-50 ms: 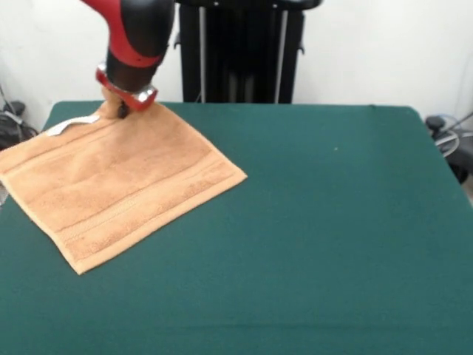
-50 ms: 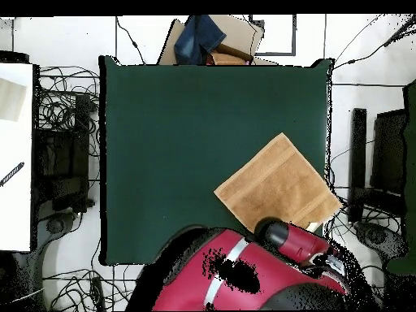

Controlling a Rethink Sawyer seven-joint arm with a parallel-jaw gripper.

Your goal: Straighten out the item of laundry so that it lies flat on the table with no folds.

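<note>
Red-black arm (image 1: 137, 33) — silver wrist ring

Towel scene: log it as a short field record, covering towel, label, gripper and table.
towel: orange-tan towel spread out near one corner of the table, turned at an angle to the table edges, one corner at the table's side edge
label: white label at the towel's far edge
gripper: gripper down on the towel's far corner, cloth bunched up there; fingers hidden
table: green table

Even, bright indoor light falls softly on the table (image 1: 332, 222), without glare or strong shadows.
</note>
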